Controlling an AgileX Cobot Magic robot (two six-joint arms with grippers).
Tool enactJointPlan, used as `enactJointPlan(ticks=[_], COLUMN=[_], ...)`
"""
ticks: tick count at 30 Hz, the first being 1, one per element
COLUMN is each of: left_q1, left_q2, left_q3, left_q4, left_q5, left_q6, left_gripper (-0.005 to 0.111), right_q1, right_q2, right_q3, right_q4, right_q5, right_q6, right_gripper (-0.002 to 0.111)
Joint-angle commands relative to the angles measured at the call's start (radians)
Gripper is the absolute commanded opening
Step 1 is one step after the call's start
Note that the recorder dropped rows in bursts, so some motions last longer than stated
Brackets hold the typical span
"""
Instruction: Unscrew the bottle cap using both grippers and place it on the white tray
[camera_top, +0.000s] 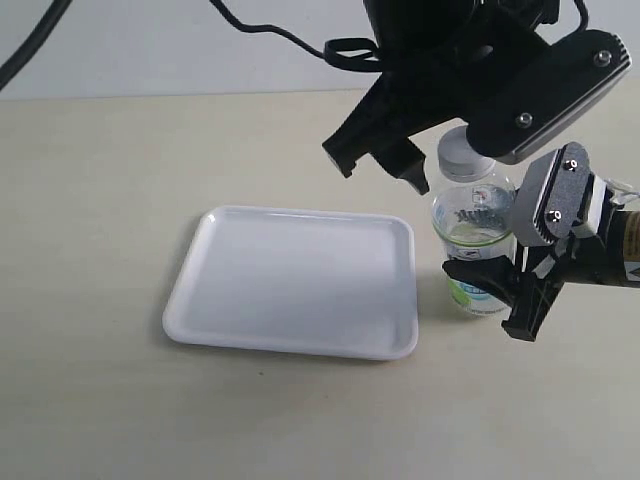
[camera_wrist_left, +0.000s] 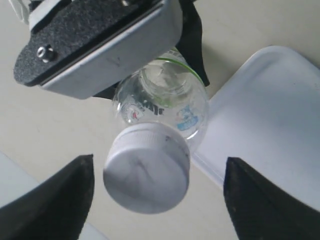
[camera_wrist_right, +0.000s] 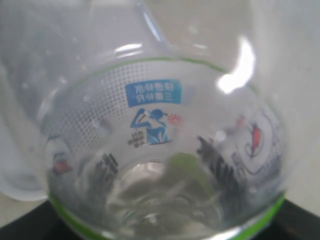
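While right gripper (camera_top: 505, 290) clamps clear plastic bottle (camera_top: 472, 228), unscrewing pending.
Left gripper (camera_wrist_left: 157, 200) open, empty, flanking white ribbed cap (camera_wrist_left: 147, 167); next: close, twist.

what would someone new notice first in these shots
The clear bottle stands upright just right of the white tray in the exterior view, the right pincer clamped round its lower body. Over it the bulky black left pincer straddles the white bottle cap, fingers wide apart, not touching it.
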Motion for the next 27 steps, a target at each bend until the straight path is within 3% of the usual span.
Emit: enactJointPlan(ticks=[1, 6, 13, 22, 24, 27], left_q1=[-0.005, -0.005, -0.005, -0.005, -0.005, -0.007], left_q2=[-0.005, -0.005, -0.005, -0.005, -0.005, -0.005], left_q3=[0.005, 0.005, 0.005, 0.005, 0.005, 0.005], left_q4=[0.001, 0.001, 0.001, 0.001, 0.001, 0.001], left_q5=[0.0, 0.0, 0.0, 0.0, 0.0, 0.0], left_q6=[0.004, 0.007, 0.007, 0.01, 0.015, 0.005], left_gripper=[0.07, 0.069, 0.044, 0.041, 0.031, -0.001], right_q1=[-0.004, -0.004, -0.004, -0.004, -0.004, -0.004], right_q2=[0.008, 0.008, 0.008, 0.008, 0.008, 0.008], right_q3=[0.004, 0.004, 0.004, 0.004, 0.004, 0.004], right_q4=[-0.038, -0.038, -0.038, -0.034, -0.038, -0.038], right_q5=[0.06, 0.06, 0.06, 0.061, 0.061, 0.061], right_q6=[-0.003, -0.003, -0.003, -0.003, -0.001, -0.001], right_gripper=[0.0, 0.0, 0.0, 0.0, 0.0, 0.0])
